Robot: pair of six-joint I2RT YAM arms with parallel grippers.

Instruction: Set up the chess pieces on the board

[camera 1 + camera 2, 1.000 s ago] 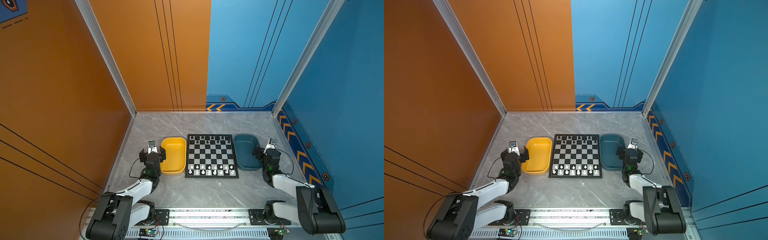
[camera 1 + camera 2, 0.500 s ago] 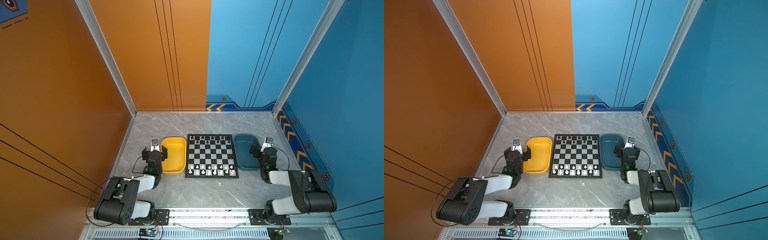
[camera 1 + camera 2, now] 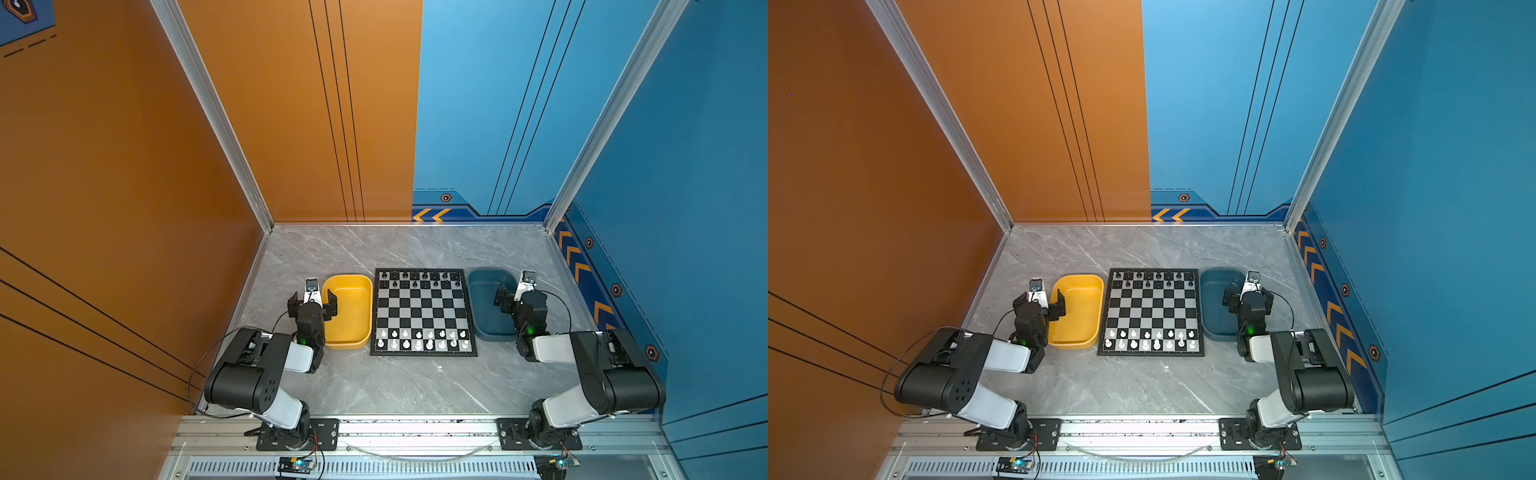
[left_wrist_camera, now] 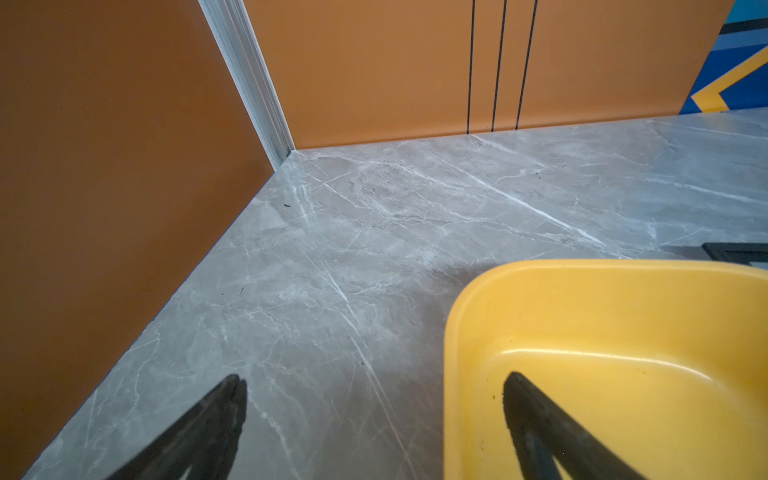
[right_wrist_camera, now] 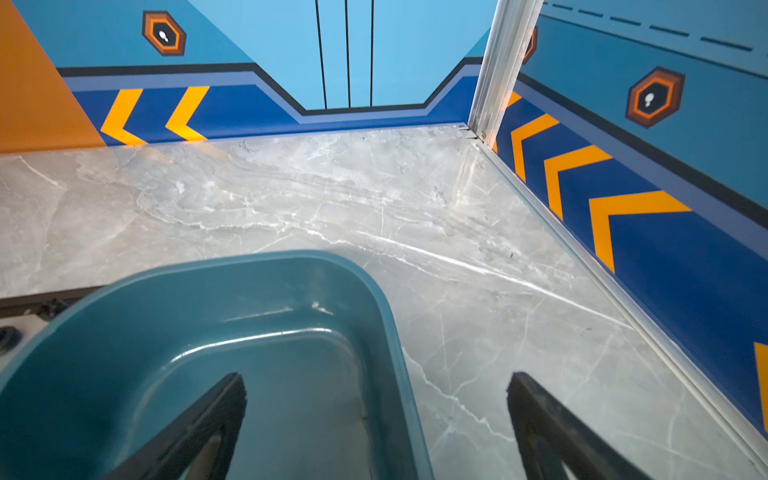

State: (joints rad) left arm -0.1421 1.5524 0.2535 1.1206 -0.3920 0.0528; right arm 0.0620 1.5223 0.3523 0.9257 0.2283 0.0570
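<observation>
Board (image 3: 424, 316): lies flat in the middle of the grey marbled surface (image 3: 395, 386), between the two trays.
White chess pieces (image 3: 420, 338): stand in the board's two rows nearest the arm bases.
Black chess pieces (image 3: 419, 279): stand in the board's two rows farthest from the arm bases.
Yellow tray (image 3: 349, 328): just beside the board's left edge.
Dark blue tray (image 3: 484, 316): just beside the board's right edge.
Left claw (image 4: 374, 384): spread wide and holding nothing. It straddles the yellow tray's wall on the side away from the board, with one finger over the tray and the other over the bare surface.
Right claw (image 5: 376, 382): spread wide and holding nothing. It straddles the dark blue tray's wall on the side away from the board, one finger over the tray.
</observation>
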